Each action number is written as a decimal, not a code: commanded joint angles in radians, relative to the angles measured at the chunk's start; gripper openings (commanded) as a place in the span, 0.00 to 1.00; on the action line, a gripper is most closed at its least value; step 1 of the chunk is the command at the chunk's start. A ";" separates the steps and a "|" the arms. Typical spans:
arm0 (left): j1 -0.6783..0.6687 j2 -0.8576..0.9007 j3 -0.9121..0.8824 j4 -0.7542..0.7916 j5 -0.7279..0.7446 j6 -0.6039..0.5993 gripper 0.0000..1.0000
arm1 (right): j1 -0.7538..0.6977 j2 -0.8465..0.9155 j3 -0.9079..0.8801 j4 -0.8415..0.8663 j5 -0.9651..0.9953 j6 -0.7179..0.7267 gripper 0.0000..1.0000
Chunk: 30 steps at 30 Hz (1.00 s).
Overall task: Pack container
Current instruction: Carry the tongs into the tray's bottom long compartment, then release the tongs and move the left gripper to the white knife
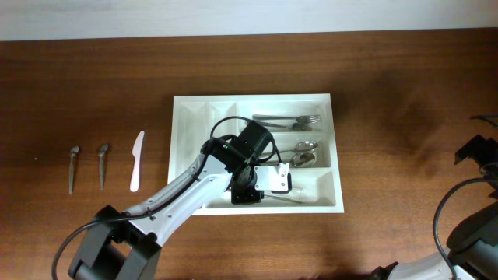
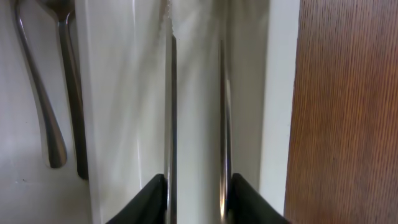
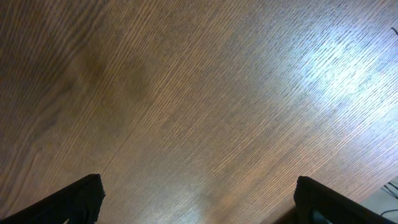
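Seen from overhead, the tray (image 1: 191, 124) lies in the middle of the brown wooden worktop (image 1: 389, 155). It is a big white plastic rectangle with smooth walls. It has narrow compartments at the left and three wide ones at the right. The far wide compartment holds metal forks (image 1: 299, 120), and the middle one holds shiny spoons (image 1: 305, 152). The left claw (image 1: 247, 190) hangs over the near wide compartment. Well apart from the tray, at the left, two small spoons (image 1: 102, 159) and a white plastic knife (image 1: 137, 159) lie side by side on the wood.

The left wrist view shows the two long arms of a pair of metal tongs (image 2: 172, 112) lying parallel on the white floor of the tray (image 2: 280, 93). Both of them have smooth edges. The black fingers (image 2: 152, 202) are spread, one outside each arm, and grip nothing. Past a white wall, two spoon handles (image 2: 37, 93) lie in the next compartment.

The right wrist view shows only grained wood with a pale glare. The fingers of the right claw (image 3: 199, 199) stand wide apart and hold nothing.
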 commanded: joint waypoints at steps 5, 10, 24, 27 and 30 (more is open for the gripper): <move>-0.003 0.006 0.003 0.014 0.008 0.010 0.99 | 0.003 0.005 -0.005 0.000 -0.002 0.001 0.99; -0.003 0.006 0.004 0.049 0.004 0.009 0.99 | 0.003 0.005 -0.005 0.000 -0.002 0.001 0.99; -0.001 -0.018 0.355 0.007 0.005 -0.314 0.99 | 0.003 0.005 -0.005 0.000 -0.002 0.001 0.99; -0.001 -0.017 0.359 0.004 -0.016 -0.318 0.99 | 0.003 0.005 -0.005 0.000 -0.002 0.001 0.99; 0.006 -0.016 0.359 0.013 -0.185 -0.404 0.99 | 0.003 0.005 -0.005 0.000 -0.002 0.001 0.99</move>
